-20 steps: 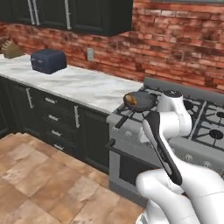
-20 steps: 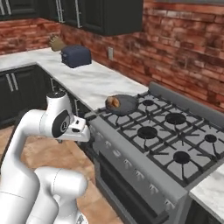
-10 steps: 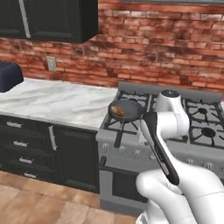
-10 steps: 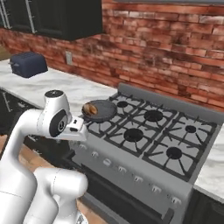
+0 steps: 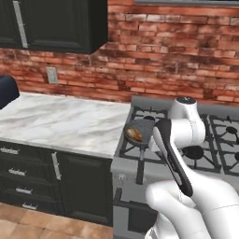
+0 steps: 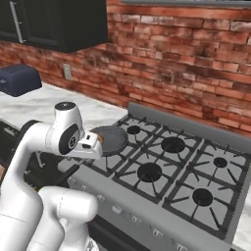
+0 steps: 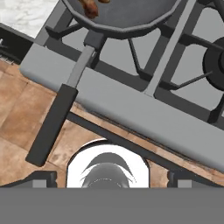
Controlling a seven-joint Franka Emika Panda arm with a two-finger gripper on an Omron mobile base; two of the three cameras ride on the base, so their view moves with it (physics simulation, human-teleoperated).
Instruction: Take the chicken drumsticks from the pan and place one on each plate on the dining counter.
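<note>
The pan (image 5: 141, 132) sits on the stove's front left burner, its long dark handle (image 7: 51, 124) sticking out past the stove's front edge. Golden-brown chicken drumsticks (image 5: 134, 135) lie in its left part; in the hand view they peek in at the top edge (image 7: 89, 7). My gripper (image 7: 111, 179) hangs above the floor just in front of the stove, to the right of the handle. It is open, its fingertips (image 7: 42, 178) wide apart with nothing between them. The plates and the dining counter are out of view.
The grey gas stove (image 6: 162, 169) has black grates and several burners, with a brick wall behind it. A marble worktop (image 5: 60, 122) over dark drawers adjoins it on the left and carries a dark blue appliance (image 6: 18, 80). Dark wall cabinets (image 5: 56, 23) hang above.
The whole picture has shifted as the base turned to the right and moved closer to the stove; pan and stove now stand nearer and more central. The gripper stays open.
</note>
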